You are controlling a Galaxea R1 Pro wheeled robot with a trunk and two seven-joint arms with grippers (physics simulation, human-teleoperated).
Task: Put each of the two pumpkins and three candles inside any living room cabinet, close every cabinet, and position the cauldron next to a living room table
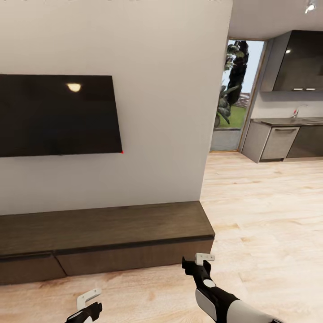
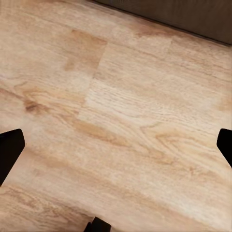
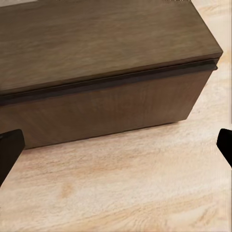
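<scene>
The long, low dark-brown cabinet (image 1: 107, 229) stands against the white wall, its flat drawer fronts shut. My right gripper (image 1: 197, 261) hovers open just in front of the cabinet's right end. The right wrist view looks at that end of the cabinet (image 3: 106, 43), with the right gripper (image 3: 116, 145) holding nothing. My left gripper (image 1: 87, 304) is low over the wooden floor before the cabinet, open and empty. In the left wrist view, the left gripper (image 2: 116, 145) is above bare planks and the cabinet (image 2: 183, 14) is a dark strip. Pumpkins, candles, cauldron and table are out of view.
A large black TV (image 1: 58, 114) hangs on the wall above the cabinet. To the right, light wooden floor (image 1: 264, 215) runs to a kitchen with grey cupboards (image 1: 278, 143) and a glass door (image 1: 235, 96).
</scene>
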